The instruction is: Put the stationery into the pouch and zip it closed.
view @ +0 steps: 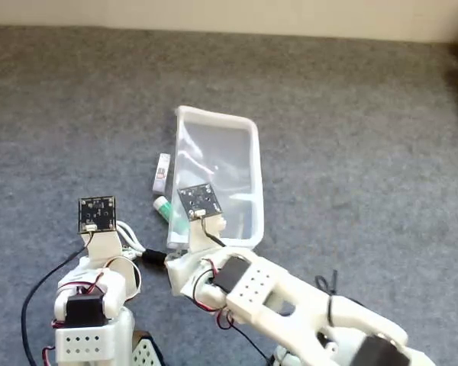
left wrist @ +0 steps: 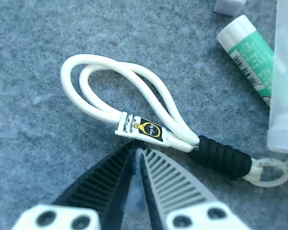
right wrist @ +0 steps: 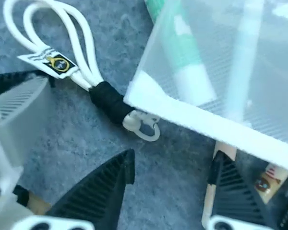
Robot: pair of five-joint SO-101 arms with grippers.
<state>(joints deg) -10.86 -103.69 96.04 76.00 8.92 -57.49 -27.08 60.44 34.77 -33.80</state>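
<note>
The translucent mesh pouch [view: 217, 164] lies flat in the middle of the grey carpet. Its zip pull is a white cord loop [left wrist: 120, 88] with a black wrap [left wrist: 221, 153] and a small ring [right wrist: 144, 127] at the pouch's near corner [right wrist: 153, 93]. My left gripper [left wrist: 136, 149] is shut, its tips just touching the cord's printed tag [left wrist: 143, 128]. My right gripper [right wrist: 173, 160] is open over the pouch corner, the ring just ahead of its left finger's tip. A green glue stick [left wrist: 247, 55] lies at the pouch's edge, partly seen through the mesh [right wrist: 182, 62].
A small white eraser-like block [view: 161, 172] lies on the carpet left of the pouch. A tan wooden stick [right wrist: 212, 191] pokes out from under the pouch's edge by my right gripper. Open carpet [view: 366, 137] extends to the right and behind.
</note>
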